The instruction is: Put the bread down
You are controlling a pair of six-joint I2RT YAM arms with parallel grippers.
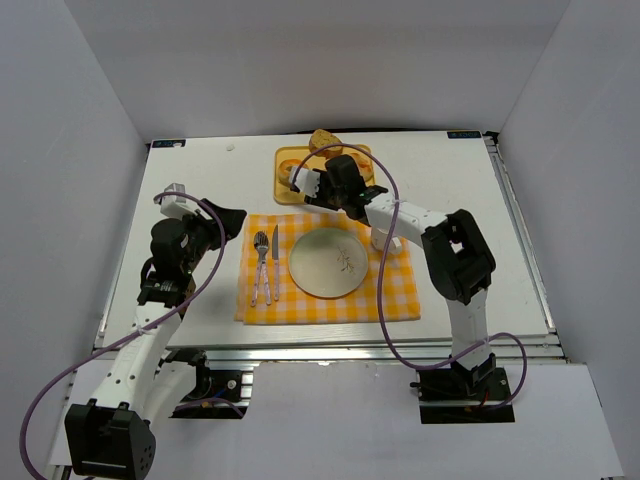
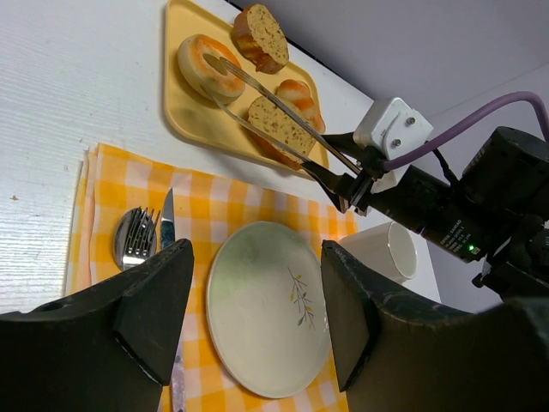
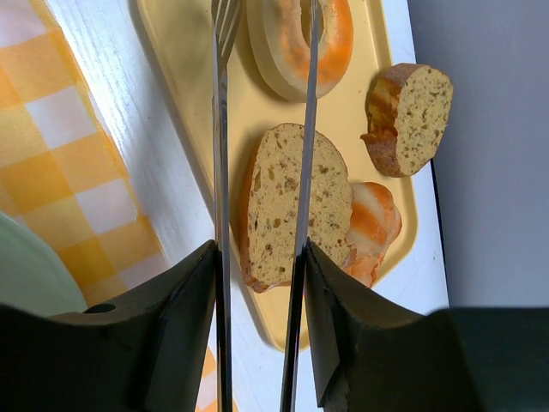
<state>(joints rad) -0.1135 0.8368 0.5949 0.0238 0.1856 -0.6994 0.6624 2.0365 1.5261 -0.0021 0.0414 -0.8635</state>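
Observation:
The bread (image 3: 279, 53), a golden-brown ring, lies at one end of the yellow tray (image 3: 184, 51); it also shows in the left wrist view (image 2: 208, 66) and the top view (image 1: 292, 172). My right gripper (image 3: 262, 257) is shut on metal tongs (image 3: 221, 172), which reach over the tray. One tong arm runs beside the ring's outer edge, the other crosses its middle. The ring still rests on the tray. My left gripper (image 2: 256, 283) is open and empty, above the bare table just left of the placemat.
The tray also holds two brown-crusted slices (image 3: 274, 206) (image 3: 412, 116) and a pale knotted roll (image 3: 373, 227). A pale plate (image 1: 328, 262) sits on the yellow checked placemat (image 1: 400, 295), with a fork and knife (image 1: 262, 265) to its left and a white cup (image 2: 386, 251) to its right.

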